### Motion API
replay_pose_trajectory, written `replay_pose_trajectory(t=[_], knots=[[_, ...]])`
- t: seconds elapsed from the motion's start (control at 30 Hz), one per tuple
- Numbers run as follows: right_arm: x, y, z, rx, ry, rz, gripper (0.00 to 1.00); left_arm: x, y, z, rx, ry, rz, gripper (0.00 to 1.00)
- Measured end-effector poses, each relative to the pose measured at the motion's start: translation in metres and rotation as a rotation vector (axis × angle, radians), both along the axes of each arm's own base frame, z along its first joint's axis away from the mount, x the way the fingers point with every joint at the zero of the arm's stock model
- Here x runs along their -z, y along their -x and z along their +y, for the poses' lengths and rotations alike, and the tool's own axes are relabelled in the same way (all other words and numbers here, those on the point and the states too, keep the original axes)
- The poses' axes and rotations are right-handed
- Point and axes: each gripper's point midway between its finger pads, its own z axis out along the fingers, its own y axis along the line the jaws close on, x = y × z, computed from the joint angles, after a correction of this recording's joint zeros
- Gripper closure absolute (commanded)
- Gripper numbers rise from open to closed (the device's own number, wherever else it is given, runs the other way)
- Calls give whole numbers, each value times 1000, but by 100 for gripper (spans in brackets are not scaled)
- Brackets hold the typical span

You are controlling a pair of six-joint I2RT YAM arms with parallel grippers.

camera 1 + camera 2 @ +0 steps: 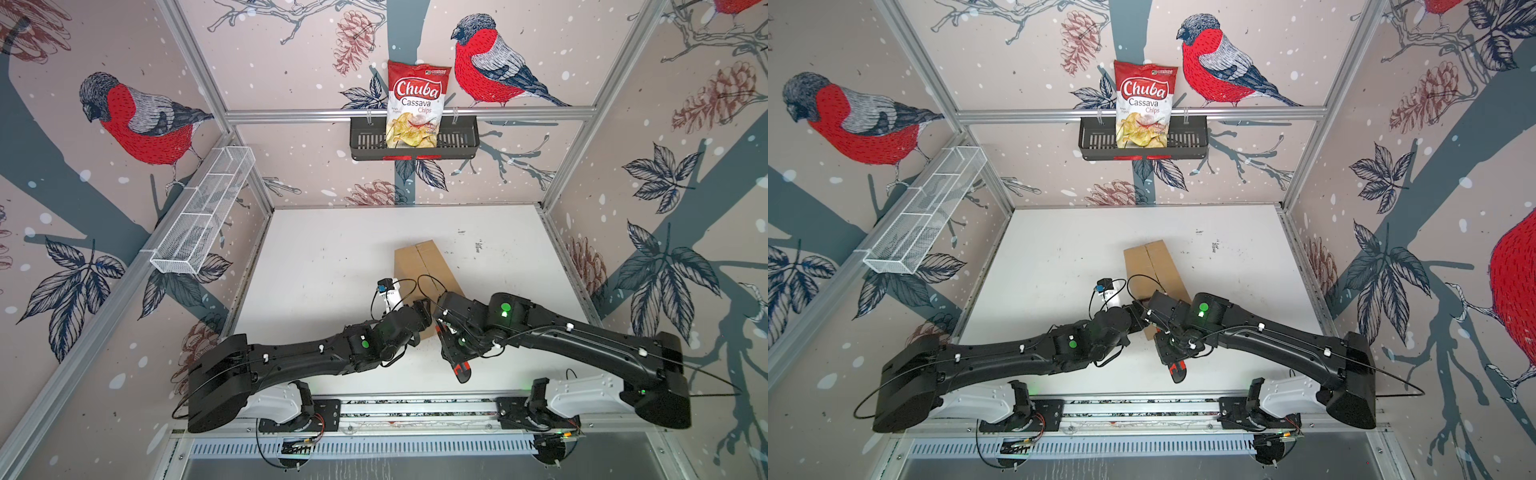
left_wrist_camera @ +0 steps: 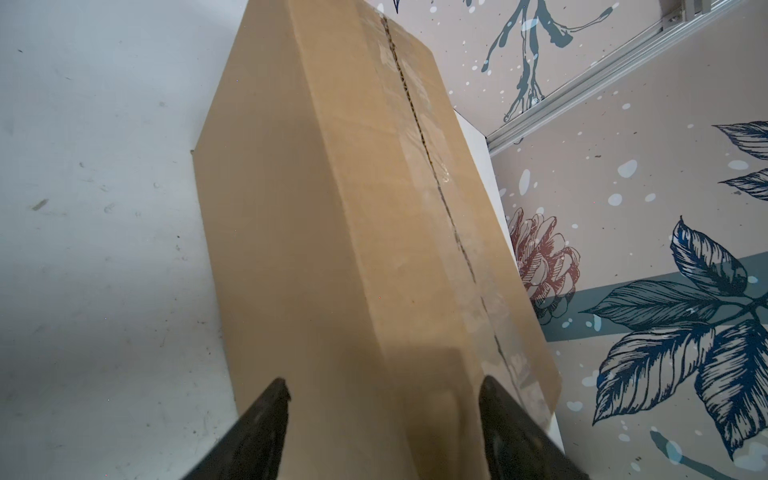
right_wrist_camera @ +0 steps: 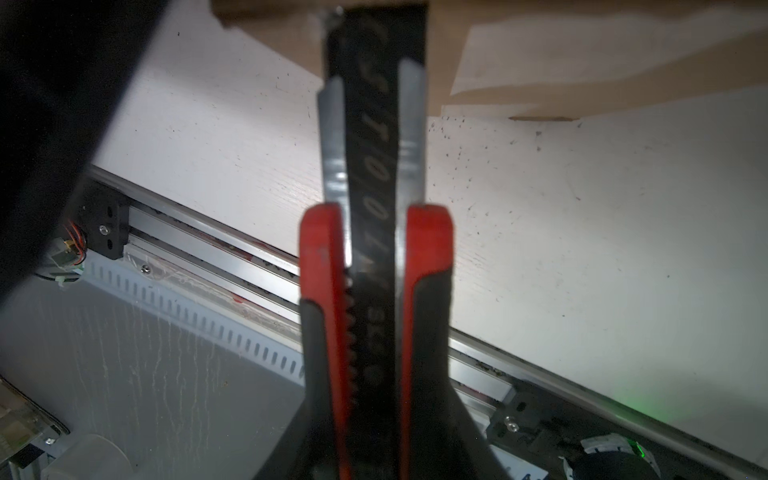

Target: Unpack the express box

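The utility knife (image 3: 374,249) is clamped in the right gripper (image 1: 454,351), blade out. Its tip is at the near end of the express box (image 2: 332,249), which lies on the table (image 2: 104,249) just ahead. Beside the knife, the left gripper (image 2: 384,415) stands with jaws apart, astride the box's near edge. The taped seam (image 2: 415,124) lies shut, so slitting seems the step in hand. Next, the blade must meet that seam shallowly, with the box steadied.
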Motion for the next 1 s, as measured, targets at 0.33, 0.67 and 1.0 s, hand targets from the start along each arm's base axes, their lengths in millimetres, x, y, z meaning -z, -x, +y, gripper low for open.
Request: replay_pose_trajectory(t=[0.33, 0.67, 1.0], knots=[[-1, 10, -8, 18, -14, -7, 95, 9, -14, 4, -77, -32, -28, 30], [0, 22, -17, 37, -29, -3, 95, 10, -40, 12, -146, -9, -33, 31], [4, 35, -27, 63, -36, 14, 95, 4, -67, 24, -194, -45, -56, 30]])
